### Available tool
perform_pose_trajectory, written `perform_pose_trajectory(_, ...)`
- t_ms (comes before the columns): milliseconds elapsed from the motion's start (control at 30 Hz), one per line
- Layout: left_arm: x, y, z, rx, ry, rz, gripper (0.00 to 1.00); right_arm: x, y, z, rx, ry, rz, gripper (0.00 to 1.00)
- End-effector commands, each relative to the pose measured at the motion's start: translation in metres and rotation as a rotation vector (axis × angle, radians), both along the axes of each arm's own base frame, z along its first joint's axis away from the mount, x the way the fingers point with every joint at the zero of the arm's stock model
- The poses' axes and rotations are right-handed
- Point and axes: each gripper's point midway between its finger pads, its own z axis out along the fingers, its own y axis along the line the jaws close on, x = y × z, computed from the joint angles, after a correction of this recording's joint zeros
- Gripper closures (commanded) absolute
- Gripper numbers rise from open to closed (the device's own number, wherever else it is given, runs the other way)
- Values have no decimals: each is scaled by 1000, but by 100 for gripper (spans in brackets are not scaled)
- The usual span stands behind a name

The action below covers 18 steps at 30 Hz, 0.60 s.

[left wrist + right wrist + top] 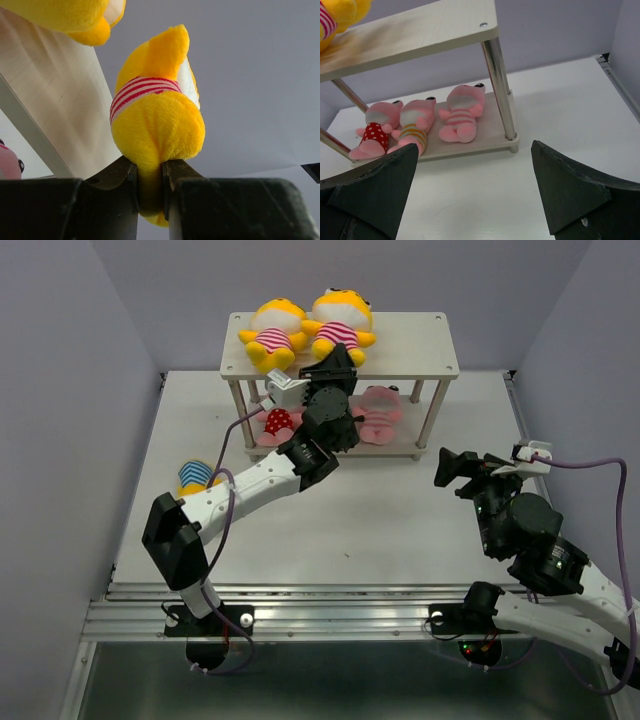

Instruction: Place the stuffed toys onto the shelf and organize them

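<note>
The shelf [420, 358] stands at the back of the table. One yellow stuffed toy in a red-striped shirt lies on its top board, on the left [275, 332], and another is held just above the board, on the right [342, 322]. My left gripper [338, 356] is shut on a leg of the right one [155, 120] at the board's front edge, its jaws [150, 185] pinching the plush. Three pink toys lie on the lower board: red-dotted [372, 132], orange-striped [415, 127] and pink-striped [461, 112]. A third yellow toy [195, 477] in a blue-striped shirt lies on the table at the left. My right gripper [455, 472] is open and empty.
The shelf's metal leg [497, 85] stands at the front right corner of the lower board [485, 142]. The left arm reaches across the front of the shelf and hides part of the lower tier in the top view. Grey walls close in both sides of the table.
</note>
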Motion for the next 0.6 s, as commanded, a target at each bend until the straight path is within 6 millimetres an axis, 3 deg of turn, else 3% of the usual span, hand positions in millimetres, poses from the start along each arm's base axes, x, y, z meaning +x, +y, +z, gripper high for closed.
perform_pose_trajectory(0,-4,13,29,-89,-25,41,86,-1,-2,6,44,-22,-3,0)
perform_pose_trajectory(300,21,0,15,-76,18,1,77,-2,-4,6,51,-24,-8,0)
perform_pose_trajectory(467,40,-3,-3,-48,84,-29,77,-1,-3,5,44,-21,-8,0)
perform_pose_trajectory(567,40,-3,-7,-60,90,-29,76,-1,-2,5,39,-20,-8,0)
